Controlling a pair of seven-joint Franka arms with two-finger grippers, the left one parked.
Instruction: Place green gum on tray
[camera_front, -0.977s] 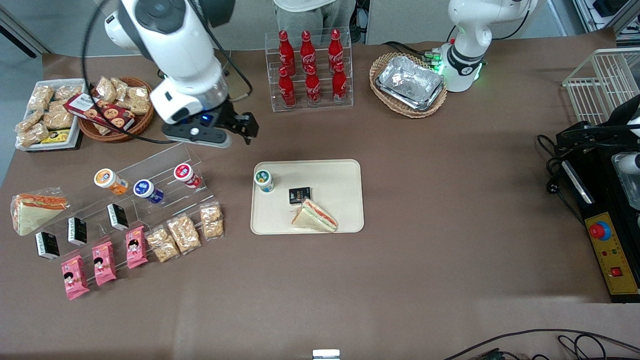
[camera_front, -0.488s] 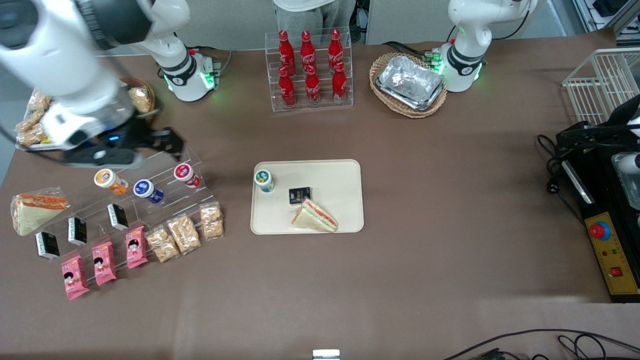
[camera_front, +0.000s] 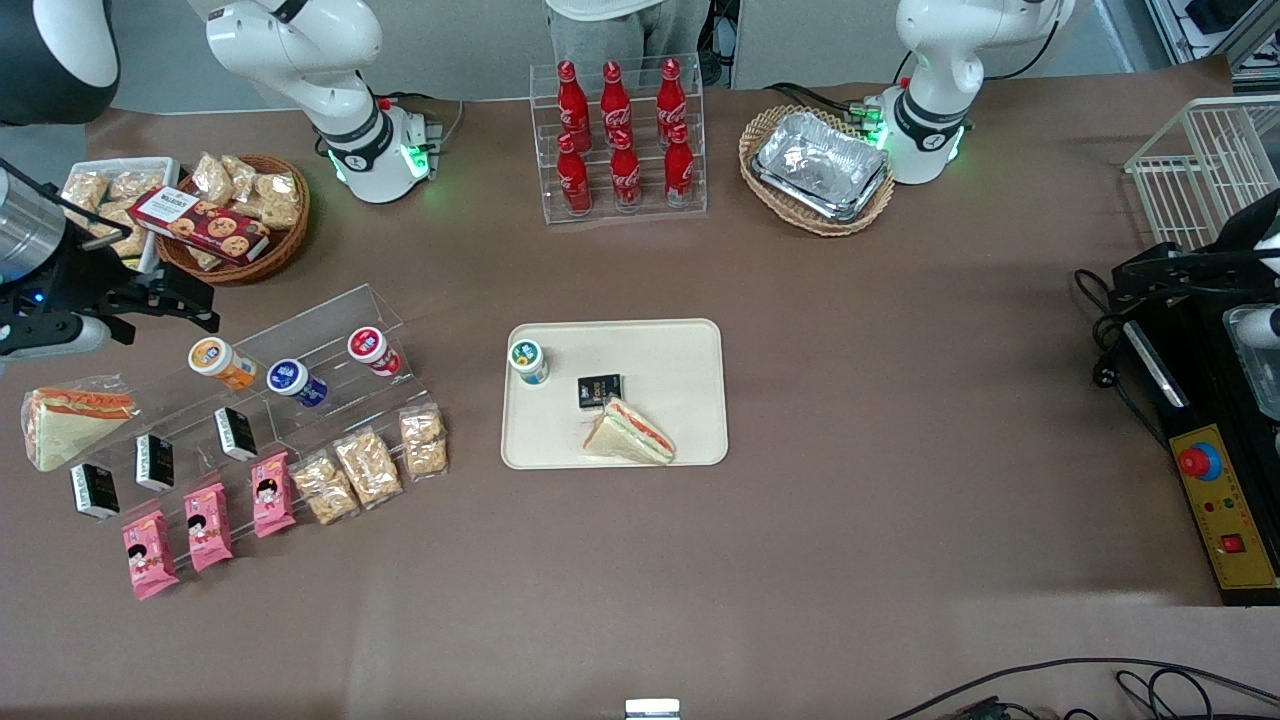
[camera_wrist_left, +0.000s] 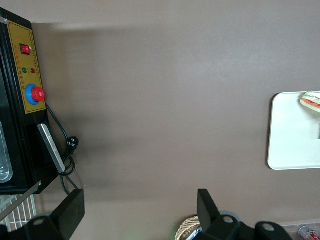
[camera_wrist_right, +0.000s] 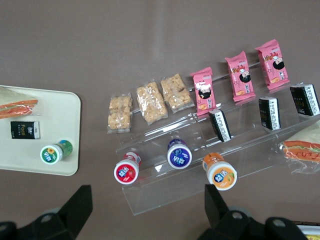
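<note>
Brown table (camera_front: 850, 400), cream tray (camera_front: 690, 350) holding green gum (camera_front: 527, 360) upright in its corner, black packet (camera_front: 599, 390) and sandwich (camera_front: 630, 432) at gum's four o'clock, gripper (camera_front: 165, 300) spread empty above clear rack (camera_front: 330, 320), well apart.

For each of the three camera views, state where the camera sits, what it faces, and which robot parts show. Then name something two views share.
Front view: high above the table, looking down; gripper open, above the acrylic stand.
Right wrist view: on the working arm, facing down at the stand, green gum and tray; fingertips show.
Left wrist view: faces bare table and control box; parked fingers show.
Shared: tray with sandwich.
</note>
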